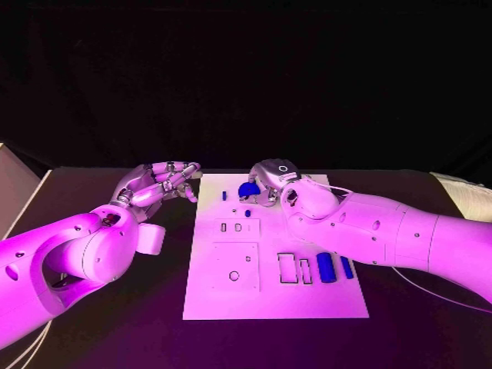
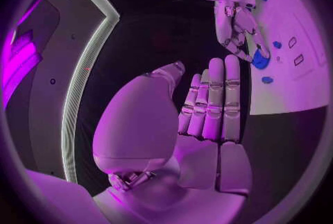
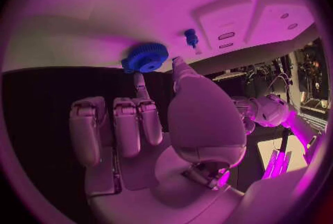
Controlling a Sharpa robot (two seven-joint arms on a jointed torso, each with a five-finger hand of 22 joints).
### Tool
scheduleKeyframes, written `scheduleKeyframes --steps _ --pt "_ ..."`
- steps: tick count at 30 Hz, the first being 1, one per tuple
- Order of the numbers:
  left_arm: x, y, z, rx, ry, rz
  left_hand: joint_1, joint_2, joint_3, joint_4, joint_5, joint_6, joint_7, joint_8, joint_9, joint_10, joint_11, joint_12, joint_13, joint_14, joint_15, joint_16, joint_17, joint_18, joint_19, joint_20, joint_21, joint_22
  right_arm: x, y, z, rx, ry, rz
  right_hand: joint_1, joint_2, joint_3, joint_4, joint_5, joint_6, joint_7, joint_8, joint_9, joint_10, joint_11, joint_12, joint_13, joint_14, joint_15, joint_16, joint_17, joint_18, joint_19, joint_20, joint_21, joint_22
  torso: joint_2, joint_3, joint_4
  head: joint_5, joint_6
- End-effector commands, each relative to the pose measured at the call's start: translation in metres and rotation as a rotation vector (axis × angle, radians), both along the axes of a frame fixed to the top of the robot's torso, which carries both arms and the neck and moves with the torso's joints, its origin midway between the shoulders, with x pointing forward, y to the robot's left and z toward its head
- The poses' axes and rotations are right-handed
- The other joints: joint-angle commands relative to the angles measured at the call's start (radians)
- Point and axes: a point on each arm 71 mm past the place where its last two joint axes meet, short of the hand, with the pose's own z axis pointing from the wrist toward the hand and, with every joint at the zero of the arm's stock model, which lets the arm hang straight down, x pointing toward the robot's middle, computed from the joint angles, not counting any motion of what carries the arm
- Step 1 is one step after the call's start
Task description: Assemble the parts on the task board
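Observation:
The white task board (image 1: 207, 300) lies in the middle of the black table. A blue gear (image 1: 248, 188) sits at the board's far end. My right hand (image 1: 277, 181) is over it and pinches the blue gear (image 3: 145, 58) between thumb and a fingertip (image 3: 141, 84); its other fingers are curled back. A small blue peg (image 3: 190, 38) stands on the board just left of the gear. My left hand (image 1: 157, 184) hovers beside the board's far left corner with fingers (image 2: 215, 101) straight and nothing in it. The left wrist view shows the right hand (image 2: 239, 29) at the gear (image 2: 261, 60).
Two blue bars (image 1: 326, 267) (image 1: 347, 267) lie on the board's near right, beside rectangular slots (image 1: 287, 267). A small blue pin (image 1: 224, 196) and a blue stub (image 1: 247, 213) stand near the far end. A square recess with a hole (image 1: 235, 267) is at mid board.

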Motion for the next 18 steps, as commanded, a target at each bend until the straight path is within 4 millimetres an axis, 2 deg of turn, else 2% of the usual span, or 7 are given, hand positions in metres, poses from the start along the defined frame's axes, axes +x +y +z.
scheduleKeyframes --steps 1,5,10,18 --pt "0.0 -0.002 0.001 -0.003 -0.004 -0.017 -0.013 0.002 0.005 0.005 -0.005 -0.008 0.001 0.002 0.001 -0.009 0.002 -0.006 0.0 -0.006 -0.001 0.007 -0.002 0.012 -0.011 0.002 0.007 0.003 0.0 -0.001 -0.006 0.0 0.054 0.011 -0.018 0.004 -0.012 0.0 0.001 0.003 0.003 -0.005 -0.001 0.103 0.006 0.002 0.263 0.103 0.009 0.006 0.254 -0.014 0.106 0.006 0.005 0.263 0.001 0.0003 -0.0007 -0.001 -0.001" --pt "0.0 -0.002 0.0 -0.002 -0.001 -0.016 -0.015 0.003 0.005 0.007 -0.004 -0.01 0.002 0.002 0.001 -0.01 0.003 -0.006 0.0 -0.007 0.0 0.007 -0.002 0.012 -0.012 0.002 0.008 0.004 0.0 -0.002 -0.007 -0.002 0.073 0.011 -0.039 0.021 -0.025 0.0 -0.004 0.009 0.001 -0.003 0.0 0.103 0.005 0.002 0.263 0.103 0.008 0.007 0.257 -0.014 0.106 0.005 0.005 0.263 0.0 0.0009 -0.0006 -0.003 -0.001" --pt "0.0 -0.002 0.0 -0.002 0.001 -0.014 -0.015 0.003 0.005 0.007 -0.004 -0.01 0.003 0.001 0.001 -0.011 0.004 -0.006 0.0 -0.007 0.0 0.008 -0.002 0.012 -0.013 0.003 0.009 0.004 0.001 -0.006 -0.009 -0.014 0.1 0.009 -0.032 0.06 -0.014 -0.002 0.003 0.018 -0.002 -0.001 0.001 0.103 0.002 0.002 0.263 0.104 0.005 0.008 0.262 -0.014 0.106 0.003 0.005 0.263 0.0 0.001 0.0004 -0.003 -0.002" --pt "0.0 -0.002 0.0 -0.001 0.001 -0.013 -0.016 0.003 0.006 0.007 -0.004 -0.011 0.003 0.001 0.001 -0.012 0.004 -0.006 0.0 -0.007 0.001 0.008 -0.002 0.012 -0.014 0.003 0.01 0.005 0.001 -0.013 -0.012 -0.03 0.12 -0.004 -0.034 0.059 -0.016 -0.002 0.001 0.021 -0.003 0.0 0.002 0.103 0.002 0.002 0.263 0.104 0.005 0.008 0.263 -0.014 0.106 0.003 0.005 0.263 0.0 0.002 -0.0017 -0.002 -0.002"
